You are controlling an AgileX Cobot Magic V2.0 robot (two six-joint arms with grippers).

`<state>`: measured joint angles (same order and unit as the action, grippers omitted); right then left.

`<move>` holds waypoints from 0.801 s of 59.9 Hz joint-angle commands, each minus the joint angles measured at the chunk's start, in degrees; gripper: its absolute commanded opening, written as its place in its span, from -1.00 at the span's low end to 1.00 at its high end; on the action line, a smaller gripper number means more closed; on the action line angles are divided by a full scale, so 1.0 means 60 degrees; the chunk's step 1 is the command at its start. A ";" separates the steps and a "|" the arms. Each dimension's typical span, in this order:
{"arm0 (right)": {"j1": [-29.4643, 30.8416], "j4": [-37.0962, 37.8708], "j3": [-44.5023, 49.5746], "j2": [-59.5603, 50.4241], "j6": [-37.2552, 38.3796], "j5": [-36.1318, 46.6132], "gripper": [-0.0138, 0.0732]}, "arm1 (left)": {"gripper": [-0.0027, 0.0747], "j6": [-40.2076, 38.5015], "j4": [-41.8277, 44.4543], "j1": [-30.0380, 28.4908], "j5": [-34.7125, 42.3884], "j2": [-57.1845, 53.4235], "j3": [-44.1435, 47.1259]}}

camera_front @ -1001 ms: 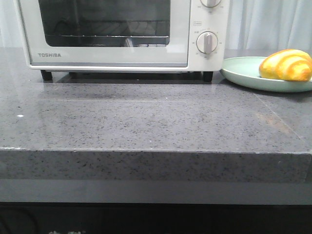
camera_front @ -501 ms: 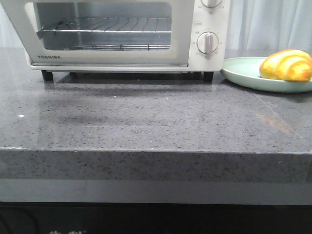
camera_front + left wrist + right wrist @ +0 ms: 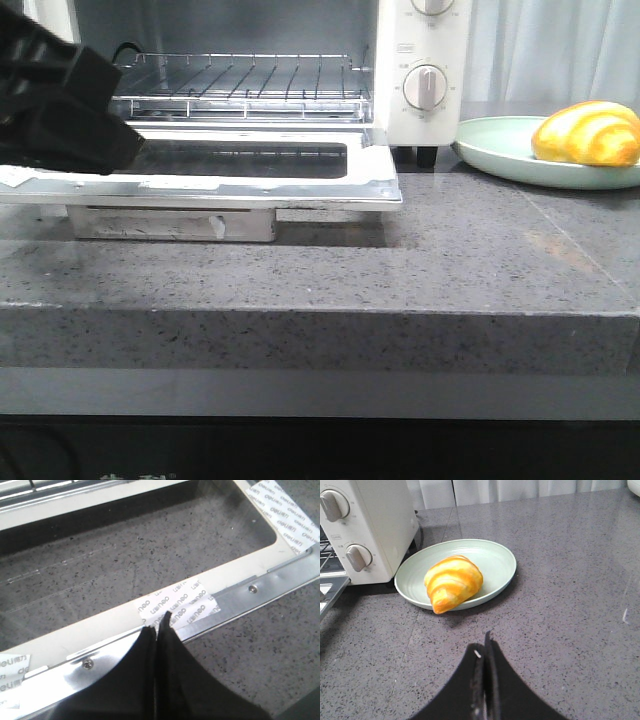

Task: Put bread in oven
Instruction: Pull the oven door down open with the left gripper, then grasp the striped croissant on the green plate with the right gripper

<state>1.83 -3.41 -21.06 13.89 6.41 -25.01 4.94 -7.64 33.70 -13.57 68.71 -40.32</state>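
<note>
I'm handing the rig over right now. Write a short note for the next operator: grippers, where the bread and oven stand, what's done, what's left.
Left gripper: shut, empty, tips at the taped front edge of the oven door, which lies folded down flat.
Right gripper: shut, empty, above bare counter short of the plate.
Bread: on the green plate, to the right of the oven, untouched.
Wire rack: exposed, nothing on it.
Done: door open.
Left: open right gripper, grasp bread, place it on the rack, probably close the door.
</note>
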 commanded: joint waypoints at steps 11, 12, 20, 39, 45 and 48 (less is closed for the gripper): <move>-0.0014 -0.0047 -0.0350 0.0159 -0.0061 0.0635 -0.84 | -0.99 -0.0022 -0.0092 -0.0532 0.0908 -0.1054 -0.0233; -0.0014 -0.0047 -0.0350 0.0159 -0.0061 0.0595 -0.84 | -0.99 -0.0022 -0.0092 -0.0691 0.0908 -0.1115 -0.0233; -0.0014 -0.0047 -0.0350 0.0216 -0.0061 0.0187 -0.84 | -0.99 -0.0022 -0.0074 -0.1888 0.1068 -0.1520 -0.0196; -0.0014 -0.0466 -0.0445 0.0869 0.0016 -0.0374 -0.83 | -0.99 -0.0022 0.0250 -0.3886 0.2155 -0.3612 0.1435; -0.0014 -0.0736 -0.0703 0.1518 0.0384 -0.0472 -0.81 | -0.99 -0.0022 0.0250 -0.4051 0.2261 -0.4574 0.2125; -0.0014 -0.0737 -0.0966 0.2068 0.0645 -0.0533 -0.81 | -0.99 -0.0022 0.0250 -0.4092 0.2261 -0.5171 0.2484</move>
<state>1.83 -6.98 -23.32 22.05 8.43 -31.87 4.94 -6.05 9.64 -5.15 42.39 -26.20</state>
